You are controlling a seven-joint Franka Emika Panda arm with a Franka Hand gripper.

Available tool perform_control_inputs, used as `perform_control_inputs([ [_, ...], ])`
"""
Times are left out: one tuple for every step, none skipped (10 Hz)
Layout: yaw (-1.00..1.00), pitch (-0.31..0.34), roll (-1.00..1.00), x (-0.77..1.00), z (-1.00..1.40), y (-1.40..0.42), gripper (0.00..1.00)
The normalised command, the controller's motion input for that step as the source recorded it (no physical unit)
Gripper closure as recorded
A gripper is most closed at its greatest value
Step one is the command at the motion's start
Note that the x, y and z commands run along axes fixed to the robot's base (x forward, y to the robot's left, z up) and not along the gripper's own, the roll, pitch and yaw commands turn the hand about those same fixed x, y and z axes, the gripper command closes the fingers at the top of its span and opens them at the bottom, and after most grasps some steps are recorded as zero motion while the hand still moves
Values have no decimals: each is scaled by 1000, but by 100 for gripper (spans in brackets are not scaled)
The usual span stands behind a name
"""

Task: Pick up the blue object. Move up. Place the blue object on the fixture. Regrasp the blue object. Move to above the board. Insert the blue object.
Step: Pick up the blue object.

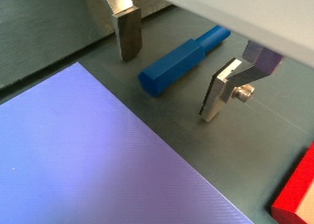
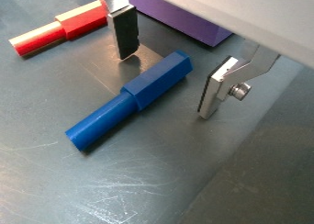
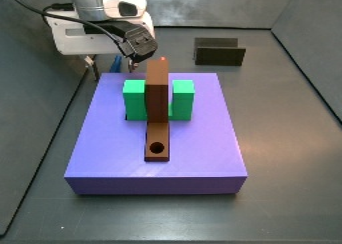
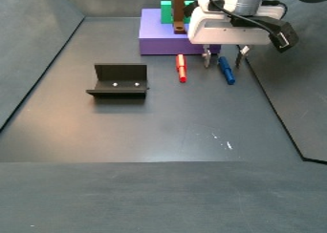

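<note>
Wrist views both show one gripper [image 2: 170, 81] with two silver fingers spread apart, the jaws open and holding nothing. One blue object [image 2: 130, 101] is seen lying flat on the dark floor between the fingers [image 2: 123, 32], touched by neither as far as can be told. In a wrist view, one red piece [image 2: 59, 32] with a pale end is seen lying on the floor beyond one finger; in a wrist view only a red corner [image 1: 298, 189] is visible, while a broad face of the lilac slab [image 1: 86, 154] fills the near area.

Side views supply what the wrist cameras cannot. In a side view, one fixture [image 4: 118, 81] is seen standing on the floor well apart from the gripper [image 4: 228, 52], with the blue object [image 4: 227, 70] and the red piece [image 4: 182, 68] lying near each other beside the slab [image 4: 160, 41]. In a side view, one board [image 3: 158, 110] with a round hole near its low end is seen standing with green on both sides atop the slab [image 3: 158, 148]; the fixture [image 3: 219, 52] stands behind. The blue object is mostly hidden in that view.
</note>
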Motion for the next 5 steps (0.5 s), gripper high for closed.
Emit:
perform_control_inputs([
  [0,0,0,0,0,0,0],
  [0,0,0,0,0,0,100],
  [0,0,0,0,0,0,100],
  [0,0,0,0,0,0,100],
  [0,0,0,0,0,0,100],
])
